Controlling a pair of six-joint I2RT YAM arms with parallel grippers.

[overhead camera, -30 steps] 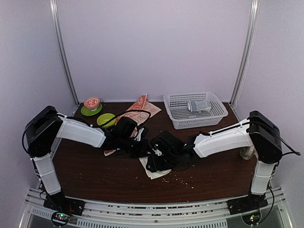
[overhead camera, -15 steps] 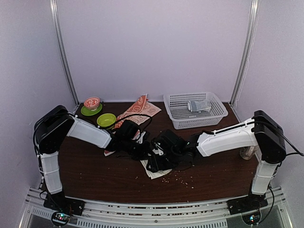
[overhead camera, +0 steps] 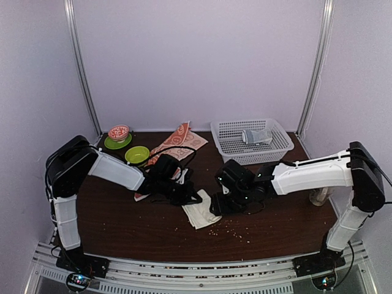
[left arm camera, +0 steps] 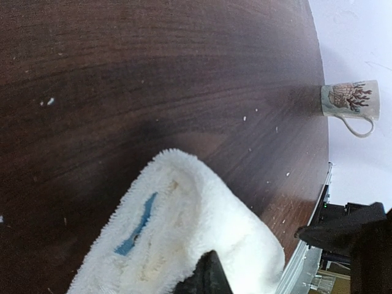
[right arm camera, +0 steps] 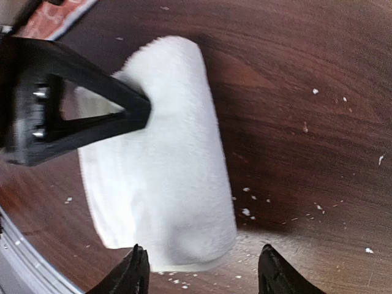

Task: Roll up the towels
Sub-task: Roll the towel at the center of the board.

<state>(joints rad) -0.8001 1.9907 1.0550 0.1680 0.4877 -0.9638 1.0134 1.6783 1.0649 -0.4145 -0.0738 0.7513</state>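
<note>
Right wrist view: fluffy cream towel lies folded over; left fingers closed at its edge, right fingers apart, empty.

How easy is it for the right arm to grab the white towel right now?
Probably easy, yes. The right gripper is open and sits just by one end of the white towel, with nothing between them. The left gripper pinches another edge, off to the side, so it shouldn't block.
</note>
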